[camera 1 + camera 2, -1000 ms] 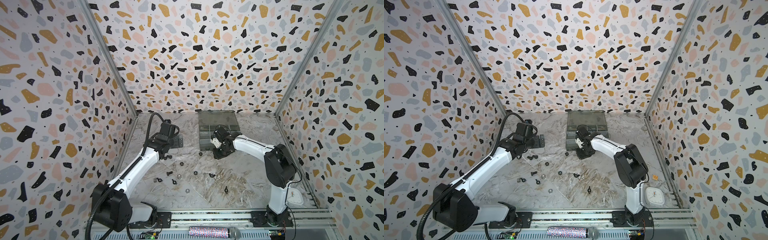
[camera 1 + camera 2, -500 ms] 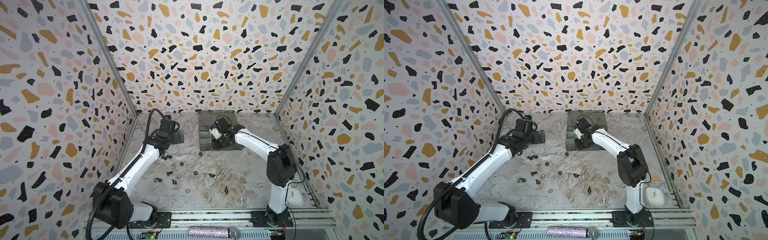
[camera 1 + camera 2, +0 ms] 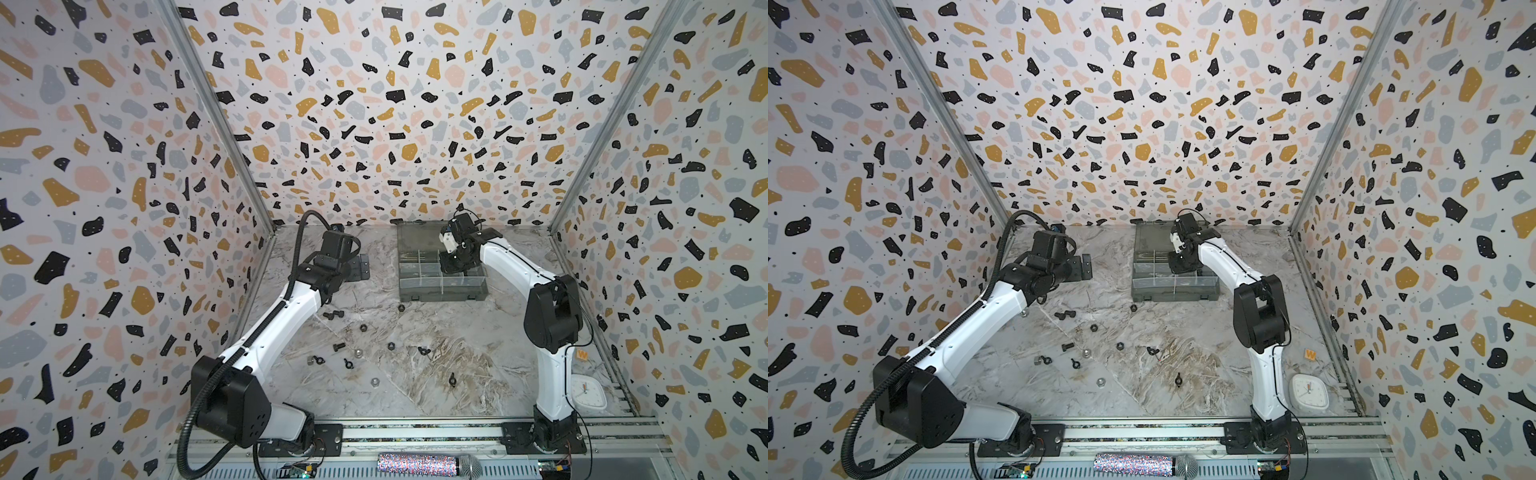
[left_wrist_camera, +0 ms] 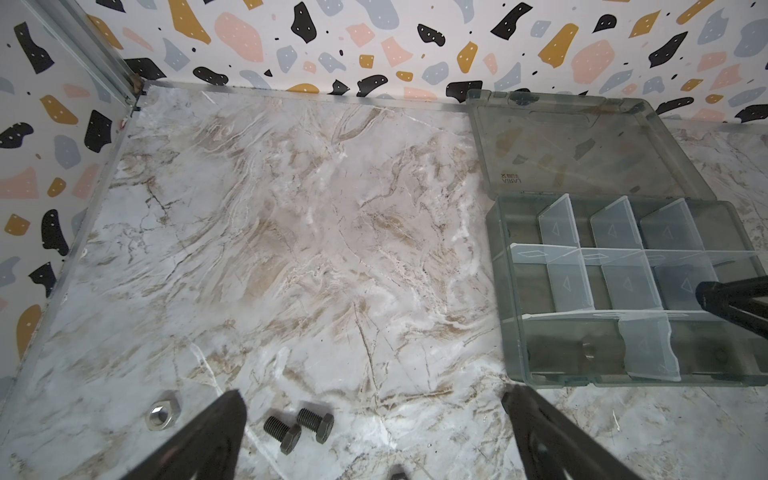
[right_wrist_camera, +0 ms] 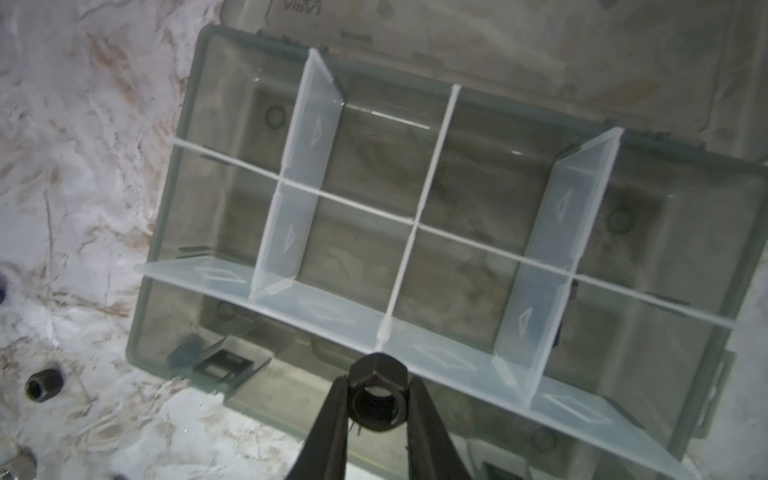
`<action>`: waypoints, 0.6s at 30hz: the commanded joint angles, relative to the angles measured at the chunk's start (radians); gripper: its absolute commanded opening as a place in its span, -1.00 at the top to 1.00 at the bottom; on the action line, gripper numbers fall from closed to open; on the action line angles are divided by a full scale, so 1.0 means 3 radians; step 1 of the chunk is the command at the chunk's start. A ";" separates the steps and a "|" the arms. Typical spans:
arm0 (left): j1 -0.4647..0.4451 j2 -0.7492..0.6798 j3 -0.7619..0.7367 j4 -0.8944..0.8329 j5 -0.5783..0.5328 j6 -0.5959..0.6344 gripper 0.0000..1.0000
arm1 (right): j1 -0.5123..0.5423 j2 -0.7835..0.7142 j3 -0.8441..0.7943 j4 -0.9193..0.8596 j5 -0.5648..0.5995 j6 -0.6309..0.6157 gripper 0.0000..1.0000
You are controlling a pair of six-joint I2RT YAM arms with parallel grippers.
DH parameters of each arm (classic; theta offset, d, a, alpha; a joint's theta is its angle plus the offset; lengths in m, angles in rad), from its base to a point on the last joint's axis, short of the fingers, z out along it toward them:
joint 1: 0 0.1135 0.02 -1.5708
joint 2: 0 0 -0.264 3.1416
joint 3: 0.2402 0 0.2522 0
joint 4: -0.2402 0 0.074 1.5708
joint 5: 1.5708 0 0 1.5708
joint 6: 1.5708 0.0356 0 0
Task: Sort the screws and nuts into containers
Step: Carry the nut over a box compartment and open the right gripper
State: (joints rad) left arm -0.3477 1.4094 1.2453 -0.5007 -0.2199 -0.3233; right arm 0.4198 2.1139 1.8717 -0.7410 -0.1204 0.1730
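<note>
- We note the right jaws have moved from the table [image 3: 498, 365] to above the organizer box [image 3: 440, 293], clenched on a black nut [image 5: 377, 392].
- Which compartment lies beneath them we cannot tell; release appears next.
- Left jaws stand released and empty; two screws [image 4: 298, 427] lie on the table below them.

Smoky-grey translucent plastic organizer box [image 3: 440, 293] with pale frosted dividers [image 4: 557, 224], mid-frame in both top views. White marble-patterned tabletop [image 3: 415, 395] veined tan; walls [image 3: 374, 104] speckled black, ochre, pink, grey. Short black bolts [image 4: 316, 424]; silver hex nut [image 4: 163, 413].
</note>
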 commanded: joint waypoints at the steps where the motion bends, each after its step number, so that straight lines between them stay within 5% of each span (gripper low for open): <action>1: 0.0014 0.0025 0.0147 -0.0021 -0.0082 0.0103 -1.00 | -0.0046 0.0079 0.0211 -0.0087 0.0023 -0.0067 0.73; 10: 0.0015 0.0119 0.0255 -0.0089 -0.0131 0.0136 -1.00 | -0.0166 0.0400 0.0374 -0.0078 -0.0012 -0.0062 0.68; 18: 0.0016 0.0185 0.0287 -0.0113 -0.0101 0.0142 -1.00 | -0.0197 0.0423 0.0445 -0.0137 -0.0011 -0.0084 0.21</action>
State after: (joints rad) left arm -0.3477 1.4620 1.3010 -0.5266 -0.2455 -0.2985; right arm 0.3645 2.2807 1.9678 -0.7513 -0.1226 0.1593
